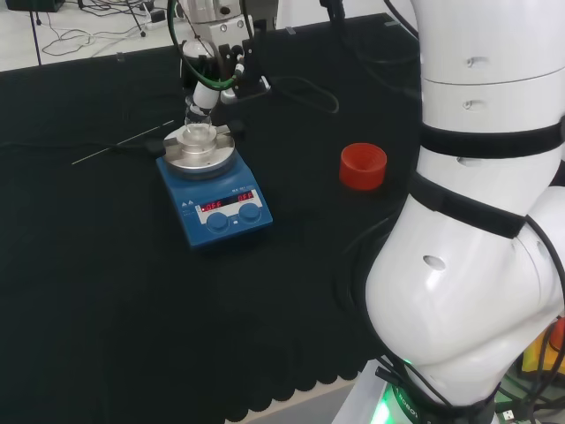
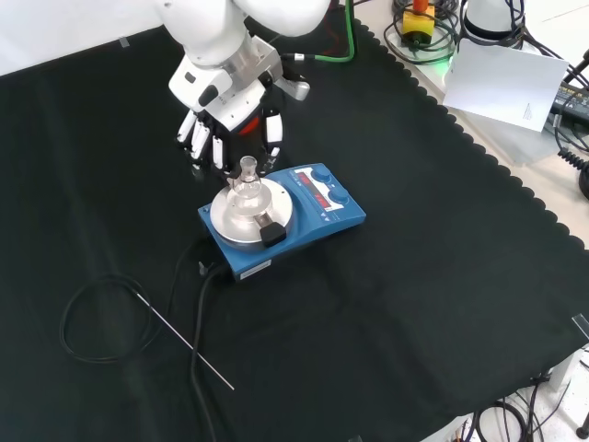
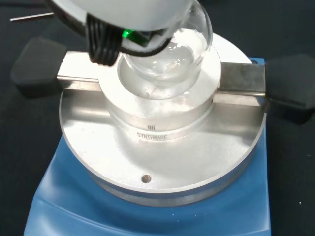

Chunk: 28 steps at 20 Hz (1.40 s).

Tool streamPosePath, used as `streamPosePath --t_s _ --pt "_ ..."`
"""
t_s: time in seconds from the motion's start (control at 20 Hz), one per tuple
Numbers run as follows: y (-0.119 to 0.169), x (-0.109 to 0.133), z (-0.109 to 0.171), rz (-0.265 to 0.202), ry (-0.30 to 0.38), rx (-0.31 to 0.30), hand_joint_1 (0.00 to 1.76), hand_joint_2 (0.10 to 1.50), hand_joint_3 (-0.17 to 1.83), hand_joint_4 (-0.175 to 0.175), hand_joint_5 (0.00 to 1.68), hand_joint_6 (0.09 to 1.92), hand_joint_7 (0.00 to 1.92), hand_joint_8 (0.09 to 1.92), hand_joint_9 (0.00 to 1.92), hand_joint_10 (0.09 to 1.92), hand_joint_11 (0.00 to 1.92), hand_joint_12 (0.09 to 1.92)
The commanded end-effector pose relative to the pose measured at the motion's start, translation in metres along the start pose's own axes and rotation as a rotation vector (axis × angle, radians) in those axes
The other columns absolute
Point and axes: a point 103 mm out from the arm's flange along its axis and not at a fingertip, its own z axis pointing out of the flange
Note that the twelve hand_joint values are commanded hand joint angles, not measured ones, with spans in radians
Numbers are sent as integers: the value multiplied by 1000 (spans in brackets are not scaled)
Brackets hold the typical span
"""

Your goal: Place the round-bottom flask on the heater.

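progress: round-bottom flask point(image 2: 247, 191) sits in the metal block's well on the heater point(image 2: 313, 214); placing looks done, release/withdrawal left.
flask: clear glass, round bulb w/ short neck pointing up in front view; bulb seated in the cup in wrist view.
hand: hand point(image 2: 225, 129) just behind the flask neck in front view, fingers hanging down fairly straight, apparently not curled round the neck, though contact is hard to judge from here.
heater: blue casing, red displays, two blue knobs, round silvery plate w/ black-tipped handles.
block: brushed metal, cylindrical.
other: red ribbed ring point(image 1: 363, 166) well apart; thin rod point(image 2: 184, 339) on black cloth point(image 2: 414, 322).
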Motion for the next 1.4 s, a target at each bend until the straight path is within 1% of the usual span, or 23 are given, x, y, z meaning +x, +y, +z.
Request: streamPosePath --t_s 0.05,0.2,0.25,0.6,0.65,0.7,0.8,0.85,0.9,0.95,1.0,1.05,1.1,1.3,1.4 --pt "4 0 4 0 -5 21 1111 640 790 130 1164 929 503 667 717 565 385 1331" --pt "6 -2 6 1 -8 24 1111 640 790 130 1164 929 502 667 716 565 385 1331" --pt "6 2 5 5 -17 23 1111 640 790 130 1164 929 502 667 716 565 385 1331" --pt "9 -3 7 -1 16 36 1111 640 791 131 1163 931 498 668 715 566 385 1331" --pt "9 -4 8 -3 22 46 1106 655 762 144 1159 921 484 672 709 570 383 1333" --pt "9 -4 8 -4 25 56 1095 696 688 157 1145 907 461 680 696 579 376 1337" --pt "9 -4 9 -3 25 65 1070 811 485 171 1104 895 405 704 658 608 355 1349" --pt "9 -5 9 -3 23 69 1035 793 466 89 1036 865 384 708 640 619 347 1348" --pt "8 -4 8 -4 19 70 1007 747 509 18 961 843 365 710 624 628 338 1350" --pt "8 -4 8 -6 17 70 988 700 568 -24 903 831 349 712 610 637 330 1355" --pt "7 -5 7 -6 16 69 978 668 610 -47 864 823 337 713 599 642 322 1357" --pt "6 -5 7 -5 15 68 972 649 634 -58 840 818 328 713 590 644 316 1359" --pt "6 -1 6 -2 7 71 968 637 647 -63 824 813 322 713 584 644 312 1360" --pt "3 1 5 4 1 63 962 617 659 -63 787 800 308 710 571 645 300 1361" --pt "-3 0 3 5 3 43 959 612 660 -62 776 796 305 710 569 646 297 1363"
